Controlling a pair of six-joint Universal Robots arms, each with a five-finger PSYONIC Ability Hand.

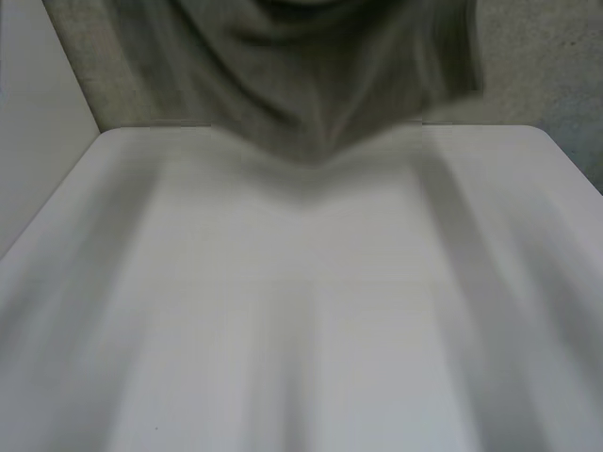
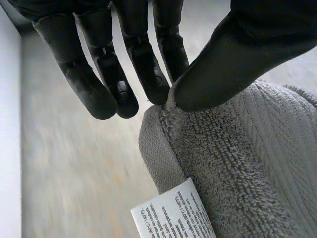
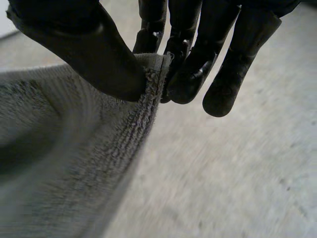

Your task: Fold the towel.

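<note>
A grey towel [image 1: 301, 75] hangs in the air past the far edge of the white table [image 1: 301, 311], sagging to a low point over the table's far middle. In the left wrist view my left hand [image 2: 148, 64] pinches a corner of the towel [image 2: 247, 163] between thumb and fingers; a white care label [image 2: 173, 218] hangs just below that corner. Over on the other side, my right hand [image 3: 188, 59] pinches another towel [image 3: 64, 148] corner between thumb and fingers, and the cloth falls away from it in a curve.
A grey speckled wall stands beyond the table's far edge. A pale wall [image 1: 38, 113] stands along the left side.
</note>
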